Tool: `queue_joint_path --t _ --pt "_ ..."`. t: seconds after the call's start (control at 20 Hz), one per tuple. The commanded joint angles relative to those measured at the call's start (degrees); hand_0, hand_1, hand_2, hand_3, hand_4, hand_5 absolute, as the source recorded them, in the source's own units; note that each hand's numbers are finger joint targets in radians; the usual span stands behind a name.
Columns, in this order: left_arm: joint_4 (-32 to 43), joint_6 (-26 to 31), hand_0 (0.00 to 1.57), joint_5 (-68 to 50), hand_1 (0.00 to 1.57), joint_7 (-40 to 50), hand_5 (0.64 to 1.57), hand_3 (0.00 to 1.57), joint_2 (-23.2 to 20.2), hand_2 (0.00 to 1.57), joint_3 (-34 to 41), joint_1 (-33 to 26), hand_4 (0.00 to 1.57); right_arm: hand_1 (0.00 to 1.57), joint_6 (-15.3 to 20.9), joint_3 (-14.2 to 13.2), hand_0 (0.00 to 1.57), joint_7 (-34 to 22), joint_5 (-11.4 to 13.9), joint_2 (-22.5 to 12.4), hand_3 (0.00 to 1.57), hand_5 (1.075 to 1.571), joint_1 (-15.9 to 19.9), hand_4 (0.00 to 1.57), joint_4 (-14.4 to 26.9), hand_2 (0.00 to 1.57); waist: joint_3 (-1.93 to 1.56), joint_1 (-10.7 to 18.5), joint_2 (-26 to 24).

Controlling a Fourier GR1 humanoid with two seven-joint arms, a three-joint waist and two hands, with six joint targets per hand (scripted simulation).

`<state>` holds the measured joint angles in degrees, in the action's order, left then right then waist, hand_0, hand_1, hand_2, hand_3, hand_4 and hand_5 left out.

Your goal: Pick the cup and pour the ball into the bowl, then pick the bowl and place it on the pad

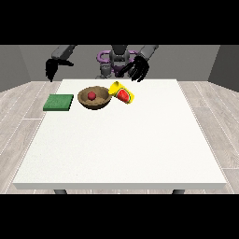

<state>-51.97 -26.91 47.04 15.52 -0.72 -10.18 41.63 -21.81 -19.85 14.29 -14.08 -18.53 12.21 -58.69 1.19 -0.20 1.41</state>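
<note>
White table [121,140] in centre, robot [117,60] behind its far edge. Brown bowl [94,99] upright on far-left part of table, red ball [92,95] inside it. Yellow cup [122,92] lying on its side just right of bowl, close to or touching the rim, can't tell which; red interior facing camera, mouth turned toward view's right-front. Green pad [59,102] flat near table's left edge, left of bowl, small gap between them, nothing on it.

Hand at view's right [138,70] raised above far edge of table, behind and slightly right of cup, apart from it. Fingers spread and hanging downward, relaxed, grasping nothing. Arm coming down from upper right.

Hand at view's left [50,70] off table's far-left corner, above floor area, well apart from pad and bowl. Fingers pointing down, roughly straight, holding nothing. Forearm angled from upper right toward it.

Ball already in bowl, cup tipped over and released on table. Bowl not yet on pad, resting on bare table surface. Neither hand touching any object. Wood-pattern floor [18,107] around table, grey walls [18,65] behind. Table legs partly visible below near edge.
</note>
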Motion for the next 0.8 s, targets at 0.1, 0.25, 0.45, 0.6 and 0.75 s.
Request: queue_joint_path --t 0.1,0.25,0.45,0.6,0.75 --pt "-11.4 1.2 0.0 -28.0 0.0 -15.1 1.56 0.0 0.7 0.0 3.5 -10.4 0.0 0.0 6.1 1.4 0.0 0.2 2.1 3.6 0.0 1.571 3.2 0.3 -1.8 0.0 -0.39 2.1 4.5" --pt "-14.5 8.6 0.0 -36.2 0.0 -22.5 1.565 0.0 0.7 0.0 3.2 -14.4 0.0 0.0 13.0 2.2 0.0 -0.5 3.6 8.8 0.0 1.571 3.7 0.21 -2.1 0.0 -0.77 6.2 4.6" --pt "-15.2 14.6 0.0 -38.5 0.0 -30.1 1.564 0.0 0.3 0.0 4.9 -16.9 0.0 0.0 14.3 1.5 0.0 5.0 4.2 9.5 0.0 1.57 4.8 0.32 0.6 0.0 -1.17 8.1 8.4" --pt "-14.8 17.5 0.0 -40.4 0.0 -31.8 1.563 0.0 -2.5 0.0 7.8 -17.9 0.0 0.0 16.8 2.2 0.0 2.7 4.0 10.8 0.0 1.57 7.6 0.33 2.8 0.0 -1.19 6.7 6.4" --pt "-15.1 18.8 0.0 -40.4 0.0 -30.0 1.564 0.0 -3.3 0.0 8.2 -18.0 0.0 0.0 19.9 2.4 0.0 2.5 4.3 11.8 0.0 1.567 11.3 0.29 6.7 0.0 -1.2 6.9 5.7"
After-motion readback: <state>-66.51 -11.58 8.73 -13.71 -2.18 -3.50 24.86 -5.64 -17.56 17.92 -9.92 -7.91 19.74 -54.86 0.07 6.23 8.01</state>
